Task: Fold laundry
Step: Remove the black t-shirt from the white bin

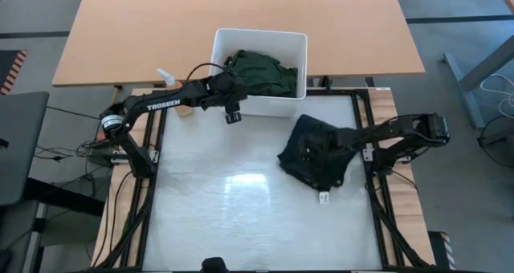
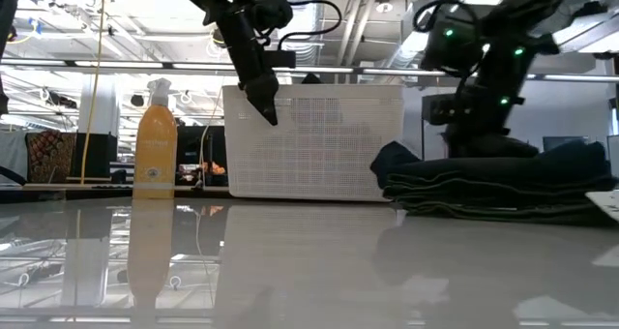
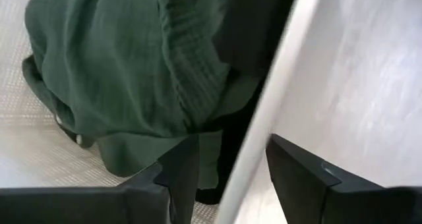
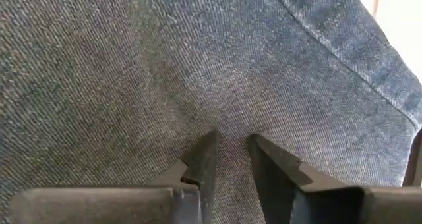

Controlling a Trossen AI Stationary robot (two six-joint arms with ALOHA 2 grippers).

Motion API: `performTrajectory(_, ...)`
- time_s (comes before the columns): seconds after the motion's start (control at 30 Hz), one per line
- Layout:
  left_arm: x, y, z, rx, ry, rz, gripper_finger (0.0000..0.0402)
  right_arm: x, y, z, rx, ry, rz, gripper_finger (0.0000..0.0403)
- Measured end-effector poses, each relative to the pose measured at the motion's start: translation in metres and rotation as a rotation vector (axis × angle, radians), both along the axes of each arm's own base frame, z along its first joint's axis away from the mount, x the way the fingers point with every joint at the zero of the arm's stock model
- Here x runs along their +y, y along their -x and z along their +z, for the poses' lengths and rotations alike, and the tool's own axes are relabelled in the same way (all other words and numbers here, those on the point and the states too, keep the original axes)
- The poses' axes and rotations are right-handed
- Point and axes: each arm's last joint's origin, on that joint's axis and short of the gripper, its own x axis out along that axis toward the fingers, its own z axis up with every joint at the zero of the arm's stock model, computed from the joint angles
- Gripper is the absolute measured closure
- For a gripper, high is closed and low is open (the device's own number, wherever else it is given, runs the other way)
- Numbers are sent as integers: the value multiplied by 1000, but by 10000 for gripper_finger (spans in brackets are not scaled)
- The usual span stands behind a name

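Note:
A dark green garment (image 1: 261,72) (image 3: 119,72) lies bunched inside the white bin (image 1: 265,108) at the table's far edge. My left gripper (image 1: 233,116) (image 3: 232,140) hangs open above the bin's near wall. Its fingers stand on either side of the rim (image 3: 277,99) and touch nothing. A folded dark garment (image 1: 313,156) (image 2: 493,179) lies flat on the table's right part. My right gripper (image 1: 336,144) (image 4: 231,148) reaches onto it from the right, its fingers almost together on the cloth. My right gripper has its fingertips (image 4: 206,151) on the folded garment's top layer (image 4: 231,128), slanting down from the table's right side. A narrow strip of the denim-like cloth shows between the tips. The garment lies flat on the table, not lifted.
An orange spray bottle (image 2: 155,140) stands left of the bin. A wooden table (image 1: 241,16) lies beyond the bin. The white tabletop (image 1: 233,209) is bare in the middle and near part. A small white tag (image 1: 324,197) sticks out at the folded garment's near edge.

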Motion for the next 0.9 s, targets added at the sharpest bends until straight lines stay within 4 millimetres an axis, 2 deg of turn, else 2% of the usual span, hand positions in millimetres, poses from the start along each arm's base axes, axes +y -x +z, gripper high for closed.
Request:
performTrajectory(0.13, 0, 0, 0, -18, 17, 27, 237, -17, 2, 1, 28, 2, 27, 281)
performTrajectory(0.27, 0, -1, 1, -38, 10, 30, 237, -12, -1, 14, 38, -5, 4, 281)
performTrajectory(0.33, 1, -2, 2, -47, 5, 30, 237, -3, -5, 30, 23, 20, -22, 281)
performTrajectory(0.47, 2, -1, 2, -41, -2, 43, 237, 20, -14, 75, -79, 21, -67, 281)
performTrajectory(0.57, 2, 0, 1, -34, 0, 50, 237, 43, -19, 99, -165, -88, -84, 281)
performTrajectory(0.63, 1, 0, 1, -28, 1, 51, 237, 62, -21, 109, -225, -210, -90, 281)
performTrajectory(0.73, 2, 0, 1, -10, -14, 36, 237, 88, -16, 99, -185, -322, -101, 281)
performTrajectory(0.8, 0, 0, 1, 13, -41, 29, 237, 102, -8, 82, -115, -313, -130, 281)
performTrajectory(0.9, -2, 0, 3, 53, -85, 24, 237, 112, 7, 53, -52, -290, -199, 281)
